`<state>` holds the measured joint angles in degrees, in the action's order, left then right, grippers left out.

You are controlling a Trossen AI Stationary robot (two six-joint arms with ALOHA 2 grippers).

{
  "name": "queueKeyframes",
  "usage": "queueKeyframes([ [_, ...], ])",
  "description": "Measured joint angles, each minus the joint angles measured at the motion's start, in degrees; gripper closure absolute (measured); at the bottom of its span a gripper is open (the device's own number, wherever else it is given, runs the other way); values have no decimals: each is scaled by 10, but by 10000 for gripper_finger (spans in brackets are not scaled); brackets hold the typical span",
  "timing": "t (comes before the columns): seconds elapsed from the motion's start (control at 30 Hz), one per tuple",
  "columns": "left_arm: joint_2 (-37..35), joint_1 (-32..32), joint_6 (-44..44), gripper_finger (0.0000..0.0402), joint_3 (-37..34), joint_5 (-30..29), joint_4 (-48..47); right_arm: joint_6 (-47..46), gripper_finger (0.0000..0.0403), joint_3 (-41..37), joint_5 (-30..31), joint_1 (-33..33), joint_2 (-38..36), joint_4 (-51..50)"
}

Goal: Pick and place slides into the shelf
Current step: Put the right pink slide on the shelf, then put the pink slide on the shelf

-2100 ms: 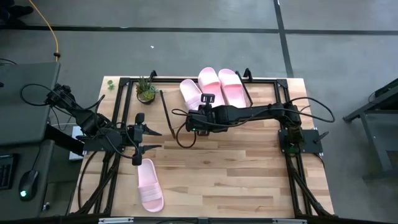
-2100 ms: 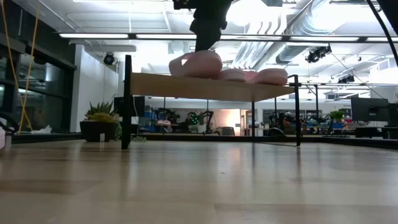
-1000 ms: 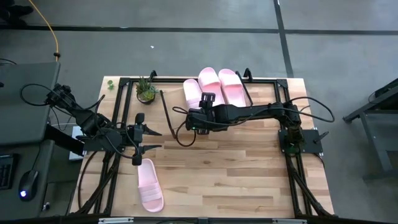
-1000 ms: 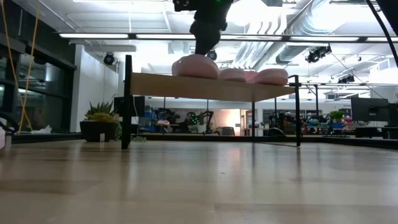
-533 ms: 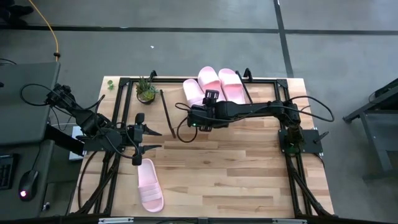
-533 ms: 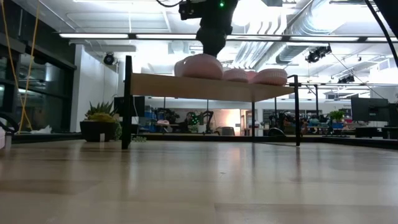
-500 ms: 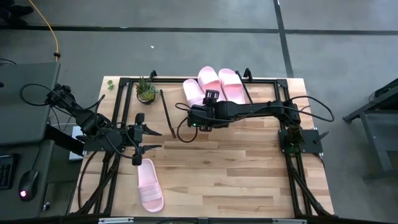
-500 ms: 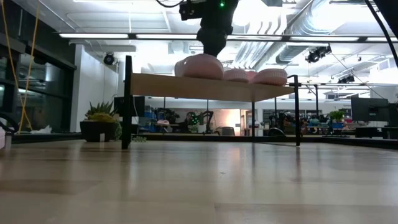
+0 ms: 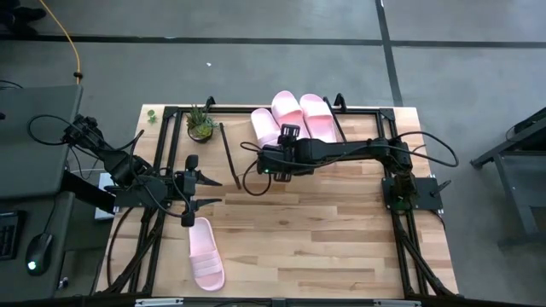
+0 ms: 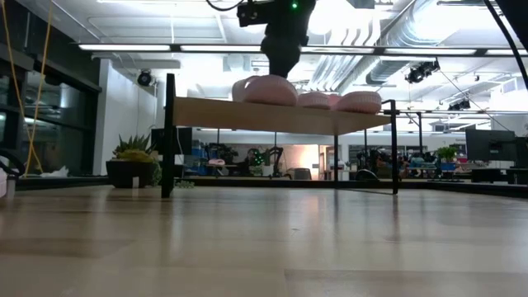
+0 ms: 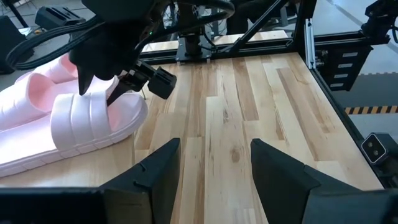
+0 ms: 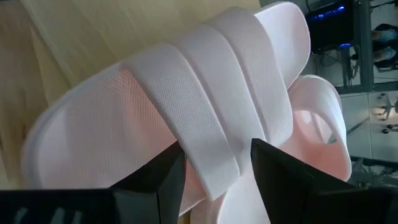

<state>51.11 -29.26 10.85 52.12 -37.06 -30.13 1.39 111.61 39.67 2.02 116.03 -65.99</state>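
Observation:
Three pale pink slides rest on the shelf (image 10: pixel 214 114) at the table's far side. My right gripper (image 12: pixel 217 149) is open around the leftmost one (image 9: pixel 264 125), which sits sole down beside the other two (image 9: pixel 287 109) (image 9: pixel 316 116). Another slide (image 9: pixel 206 264) lies sole down on the tabletop near the front left. My left gripper (image 9: pixel 213 192) hovers open just beyond that slide and holds nothing. Its own view shows open fingers (image 11: pixel 216 146) facing the table's right side. My right gripper has the leftmost slide's wide strap (image 12: pixel 211 171) between its two fingers, near one end of the strap. In the low view the fingers (image 10: pixel 280 64) come down on it from above. The slide sits level with its sole on the shelf board, next to the second slide (image 12: pixel 323 124).
A small potted plant (image 9: pixel 200 126) stands at the far left, beside the shelf's black post (image 10: pixel 169 136). Black frame rails (image 9: pixel 162 153) run along the table's left and right sides. Bare wood (image 9: pixel 324 239) fills the middle and near right.
My right gripper has moved a little toward the table's far right with the slide still between its fingers. The slide has slid along the shelf board and now lies closer to the other two. It has kept still for the last half second.

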Motion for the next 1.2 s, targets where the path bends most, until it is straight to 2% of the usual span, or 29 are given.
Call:
queueKeyframes([
  [0.77, 0, 0, -1, 222, 0, 1, -13, 1, 233, 0, 5, 46, 0, 3],
  [1.0, -3, 0, 27, 222, 0, 24, -72, -8, 233, 0, 13, 69, -1, 7],
  [1.2, -4, 0, 75, 222, 0, 68, -103, -15, 233, 0, 13, 91, -1, 12],
])
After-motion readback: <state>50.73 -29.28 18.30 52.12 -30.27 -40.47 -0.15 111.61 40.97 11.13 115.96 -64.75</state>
